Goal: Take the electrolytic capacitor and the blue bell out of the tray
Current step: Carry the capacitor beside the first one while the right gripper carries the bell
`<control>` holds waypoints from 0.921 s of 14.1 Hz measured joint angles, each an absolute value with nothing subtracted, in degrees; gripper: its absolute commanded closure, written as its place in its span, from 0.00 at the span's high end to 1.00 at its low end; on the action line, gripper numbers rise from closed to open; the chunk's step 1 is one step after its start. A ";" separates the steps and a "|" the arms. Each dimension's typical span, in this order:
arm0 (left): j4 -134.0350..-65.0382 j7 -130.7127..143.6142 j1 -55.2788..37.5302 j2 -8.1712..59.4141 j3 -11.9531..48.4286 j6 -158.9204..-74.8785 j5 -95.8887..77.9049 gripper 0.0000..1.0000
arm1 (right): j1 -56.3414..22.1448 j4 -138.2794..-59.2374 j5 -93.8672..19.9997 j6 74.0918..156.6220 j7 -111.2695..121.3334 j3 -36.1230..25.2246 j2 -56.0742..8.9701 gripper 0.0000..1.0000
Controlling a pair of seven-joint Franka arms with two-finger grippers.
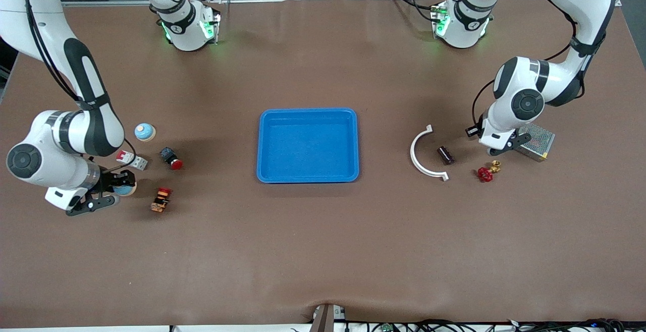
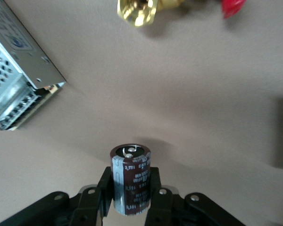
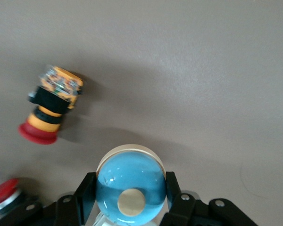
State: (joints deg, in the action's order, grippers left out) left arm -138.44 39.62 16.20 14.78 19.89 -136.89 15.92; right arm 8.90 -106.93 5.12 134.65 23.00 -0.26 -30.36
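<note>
The left pincer (image 2: 131, 200) grips the dark-brown cylindrical electrolytic capacitor (image 2: 130, 179) over the surface (image 1: 323, 251) near the perforated metal box (image 1: 537, 141). The right pincer (image 3: 130, 207) grips the blue domed bell (image 3: 130, 188) beside the orange-and-red push-button (image 3: 51, 104). The bright-blue plastic tray (image 1: 308, 111) lies empty at mid-surface. Lower each part vertically onto bare surface; release only at contact. Keep the capacitor away from the brass-and-red valve (image 1: 487, 171).

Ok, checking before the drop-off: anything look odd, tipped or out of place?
Nothing damaged or spilled. The tray holds nothing. The left gripper holds the capacitor near the metal box; the right gripper holds the blue bell. One orange pushbutton lies on its side.
</note>
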 measured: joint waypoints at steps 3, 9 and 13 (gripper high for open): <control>-138.42 39.61 16.29 16.40 19.94 -137.84 15.99 0.00 | 9.21 -111.06 5.22 140.28 23.18 -0.23 -30.35 0.00; -138.24 39.61 16.27 17.79 20.01 -139.23 16.01 0.00 | 10.31 -112.19 5.62 144.19 25.37 -0.23 -30.25 0.00; -138.09 39.61 16.27 17.87 20.01 -139.23 16.01 0.47 | 10.42 -112.21 5.77 146.22 25.52 -0.23 -30.25 0.00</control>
